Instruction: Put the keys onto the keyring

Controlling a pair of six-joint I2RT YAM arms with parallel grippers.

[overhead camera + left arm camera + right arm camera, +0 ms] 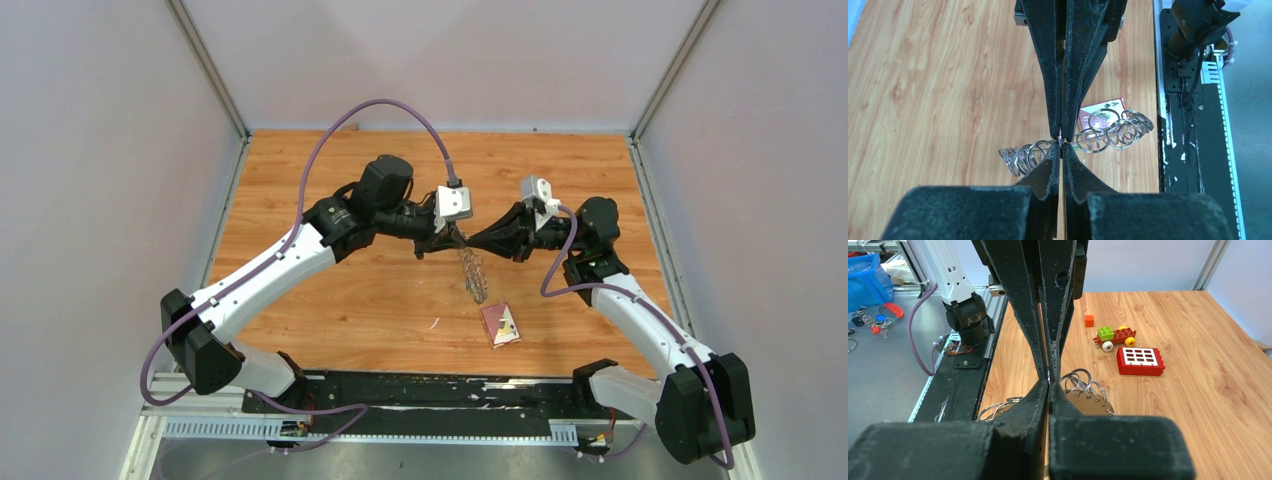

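The keyring (472, 272) is a flat brown disc with many silvery wire loops along its edge. It hangs above the table between both grippers. My left gripper (447, 240) and my right gripper (468, 240) meet tip to tip on its top. In the left wrist view my left gripper (1062, 145) is shut on the keyring (1108, 132), with the right fingers (1073, 75) pinching the same spot from the opposite side. In the right wrist view my right gripper (1049, 384) is shut beside the loops (1080, 380). Small keys with red and blue tags (878, 320) lie off the table.
A maroon playing card (500, 324) lies on the wood below the keyring. The right wrist view shows a red block with white squares (1140, 361), a small brick car (1115, 335) and an orange cube (1089, 320). A black base rail (430, 392) runs along the near edge.
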